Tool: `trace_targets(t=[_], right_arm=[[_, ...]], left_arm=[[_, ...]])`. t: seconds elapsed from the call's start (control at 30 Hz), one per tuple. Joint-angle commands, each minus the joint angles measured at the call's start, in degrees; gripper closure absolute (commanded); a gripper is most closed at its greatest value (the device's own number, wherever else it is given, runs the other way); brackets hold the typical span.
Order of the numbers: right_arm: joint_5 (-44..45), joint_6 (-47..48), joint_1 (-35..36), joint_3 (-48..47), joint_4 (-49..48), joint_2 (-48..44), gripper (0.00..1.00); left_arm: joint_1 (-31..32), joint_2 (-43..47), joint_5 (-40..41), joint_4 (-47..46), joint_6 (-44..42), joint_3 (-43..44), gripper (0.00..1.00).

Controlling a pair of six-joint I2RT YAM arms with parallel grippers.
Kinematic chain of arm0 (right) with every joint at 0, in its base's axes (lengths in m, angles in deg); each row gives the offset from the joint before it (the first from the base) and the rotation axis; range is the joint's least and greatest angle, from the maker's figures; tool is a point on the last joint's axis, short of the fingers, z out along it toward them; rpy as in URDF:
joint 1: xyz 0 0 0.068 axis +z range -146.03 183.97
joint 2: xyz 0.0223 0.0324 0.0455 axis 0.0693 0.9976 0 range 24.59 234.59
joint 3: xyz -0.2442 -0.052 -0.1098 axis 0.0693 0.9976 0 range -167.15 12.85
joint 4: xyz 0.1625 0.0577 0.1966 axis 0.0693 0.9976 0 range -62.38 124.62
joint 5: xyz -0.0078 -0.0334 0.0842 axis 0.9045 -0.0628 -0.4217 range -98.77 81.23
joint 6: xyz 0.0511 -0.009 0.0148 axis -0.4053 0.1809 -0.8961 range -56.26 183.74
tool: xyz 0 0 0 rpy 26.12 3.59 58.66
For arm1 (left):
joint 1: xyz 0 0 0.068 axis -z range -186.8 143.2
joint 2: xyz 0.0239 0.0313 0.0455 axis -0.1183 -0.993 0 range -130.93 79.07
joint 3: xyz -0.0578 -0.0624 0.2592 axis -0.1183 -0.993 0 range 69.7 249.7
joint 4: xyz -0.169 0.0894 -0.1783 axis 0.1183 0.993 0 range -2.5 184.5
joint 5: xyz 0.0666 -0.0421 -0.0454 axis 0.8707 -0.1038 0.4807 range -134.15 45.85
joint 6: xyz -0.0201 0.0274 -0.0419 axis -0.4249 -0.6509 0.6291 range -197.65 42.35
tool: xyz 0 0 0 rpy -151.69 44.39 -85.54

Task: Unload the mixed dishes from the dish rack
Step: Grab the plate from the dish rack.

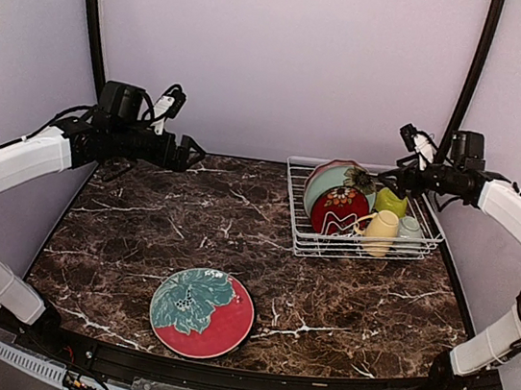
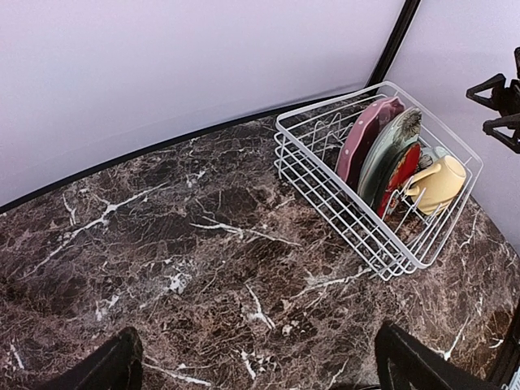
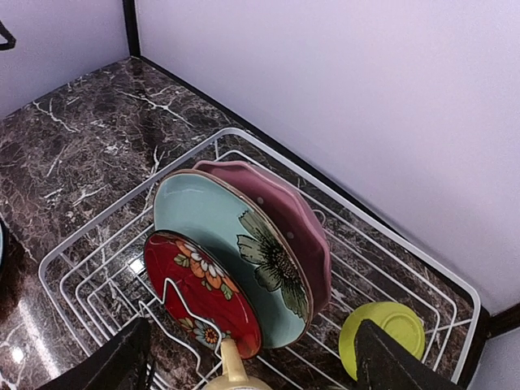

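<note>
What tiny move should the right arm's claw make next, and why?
Probably lower the open right gripper onto the upper rim of the pale teal flowered plate standing in the white wire dish rack. The gripper hangs empty above the rack, and in its wrist view that rim lies right beneath it, easy to pinch.

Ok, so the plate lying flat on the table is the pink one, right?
Not quite. The plate lying flat on the table is the red plate with the teal flower, as the top view shows. The pink plate is standing up in the white rack.
</note>
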Motion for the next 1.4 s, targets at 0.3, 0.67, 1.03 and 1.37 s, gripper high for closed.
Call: trace_targets(t=[0.3, 0.67, 1.03, 1.37], right_arm=[[-14.9, 12.0, -4.2, -10.3, 1.4, 12.3, 0.36], [-19.0, 15.1, -4.4, -19.4, 6.6, 22.0, 0.37], [-23.9, 15.8, -3.4, -23.5, 9.9, 28.5, 0.43], [-25.1, 17.1, -2.8, -25.3, 12.4, 32.0, 0.57]], left_arm=[[0.0, 2.9, 4.9, -2.1, -2.2, -2.8, 0.01], [0.0, 4.0, 6.4, -3.5, -2.7, -4.0, 0.01], [0.0, 2.4, 5.6, -3.6, -2.2, -4.1, 0.01], [0.0, 1.7, 4.5, -3.7, -1.7, -4.0, 0.01]])
